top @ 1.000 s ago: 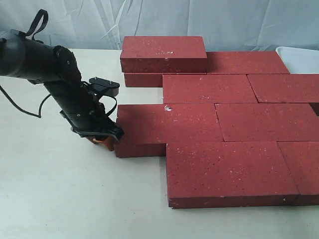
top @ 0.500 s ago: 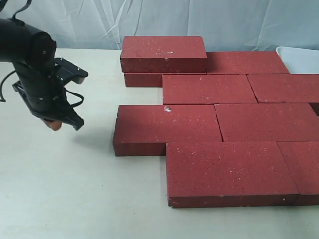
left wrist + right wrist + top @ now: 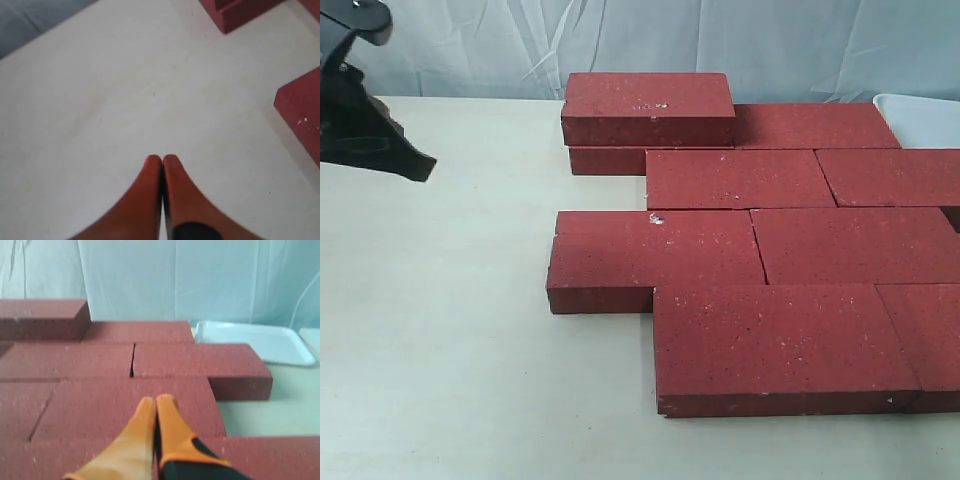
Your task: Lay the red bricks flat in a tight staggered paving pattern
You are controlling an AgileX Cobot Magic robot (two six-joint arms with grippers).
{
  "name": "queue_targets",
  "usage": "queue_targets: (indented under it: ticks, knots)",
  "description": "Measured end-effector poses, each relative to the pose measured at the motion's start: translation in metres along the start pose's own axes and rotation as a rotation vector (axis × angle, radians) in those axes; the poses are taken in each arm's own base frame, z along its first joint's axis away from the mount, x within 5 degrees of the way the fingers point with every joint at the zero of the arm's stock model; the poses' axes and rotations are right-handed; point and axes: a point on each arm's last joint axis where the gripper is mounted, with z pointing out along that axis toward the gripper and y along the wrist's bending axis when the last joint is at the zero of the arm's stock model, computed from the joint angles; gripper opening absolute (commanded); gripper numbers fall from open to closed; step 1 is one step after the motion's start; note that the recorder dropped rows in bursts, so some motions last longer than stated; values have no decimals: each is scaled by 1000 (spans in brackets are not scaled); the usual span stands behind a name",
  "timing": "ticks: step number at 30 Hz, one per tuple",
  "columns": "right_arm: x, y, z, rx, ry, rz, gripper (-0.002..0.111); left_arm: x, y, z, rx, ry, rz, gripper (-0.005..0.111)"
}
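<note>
Plainly, my left jaws are clenched on nothing over the desk (image 3: 450, 350) at ten o'clock of the red bricks (image 3: 750, 250), my right jaws clenched empty above them.

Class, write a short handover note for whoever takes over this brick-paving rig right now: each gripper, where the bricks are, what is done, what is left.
Left gripper: shut, empty, over the bare pale table, left of the paving.
Right gripper: shut, empty, above the paving.
Dark-red speckled rectangular paving bricks: most lie flat in staggered rows, edges close. One stacked brick sits on top of another at the back left. A white rectangular tray is at the back right.
Done: the flat staggered rows.
Left: probably lift the stacked brick down and lay it flat into the pattern.
</note>
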Motion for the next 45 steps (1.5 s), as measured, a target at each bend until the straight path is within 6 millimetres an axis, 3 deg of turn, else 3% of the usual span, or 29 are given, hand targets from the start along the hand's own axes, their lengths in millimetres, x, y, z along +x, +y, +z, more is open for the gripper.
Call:
queue_targets:
  ticks: [2, 5, 8, 10, 14, 18, 21, 23, 26, 30, 34, 39, 42, 45]
  knots:
    - [-10, 1, -1, -11, -110, 55, -1, 2, 1, -17, -8, -67, -8, 2]
    - [-28, -1, -4, -27, -311, 269, -1, 7, -1, -35, 6, -135, -55, 2]
    - [-42, -8, -11, -37, -493, 525, -1, 18, -4, -46, 29, -157, -104, 2]
    - [-50, -12, -16, -34, -607, 587, -1, 24, -5, -50, 34, -161, -117, 2]
    - [-74, -15, -28, -54, -764, 610, -1, 35, -7, -54, 36, -148, -125, 2]
    - [-124, -13, -34, -70, -836, 535, -1, 35, -7, -56, 36, -153, -127, 2]
    - [-167, -8, -21, -75, -825, 430, -1, 35, -9, -57, 53, -158, -159, 2]
    - [-198, -3, -7, -85, -803, 330, -1, 35, -10, -57, 67, -158, -181, 2]
    - [-233, 5, 35, -88, -617, 139, -1, 34, -12, -58, 98, -163, -236, 2]
    - [-246, 7, 101, -24, -260, -49, -1, 30, -12, -59, 115, -210, -295, 1]
    - [-225, 19, 169, -6, 117, -275, -1, 27, -1, -56, 55, -258, -360, 1]
    - [-188, 69, 237, -240, 448, -604, -1, 37, 22, -36, -47, -169, -440, 1]
    - [-166, 100, 269, -413, 567, -677, -1, 39, 31, -32, -82, -167, -463, 1]
    - [-162, 121, 297, -524, 579, -639, -1, 37, 33, -33, -92, -203, -456, 0]
